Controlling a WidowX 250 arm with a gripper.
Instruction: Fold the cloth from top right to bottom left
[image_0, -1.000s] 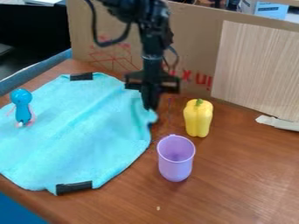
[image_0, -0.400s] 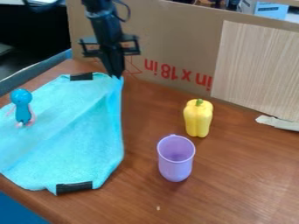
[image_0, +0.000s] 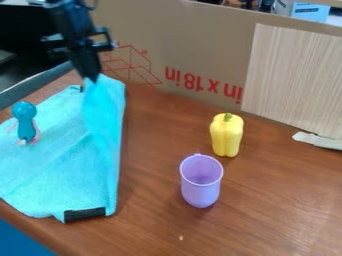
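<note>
At the upper left, the black gripper is shut on the cloth's raised corner, above the back of the table. The turquoise cloth lies on the left of the table, its right part lifted and bent over toward the left, with a nearly straight right edge running down from the gripper. Black tape marks its front edge. Another dark strip at the back is mostly hidden behind the lifted part.
A blue figure with pink limbs is on the cloth's left part. Right of the cloth stand a purple cup and a yellow pepper. A cardboard wall with a wood-patterned panel closes off the back.
The gripper has moved left and somewhat up, drawing the cloth's corner along. The cloth's right edge has shifted left, baring more table. Cup, pepper and figure have stayed put.
</note>
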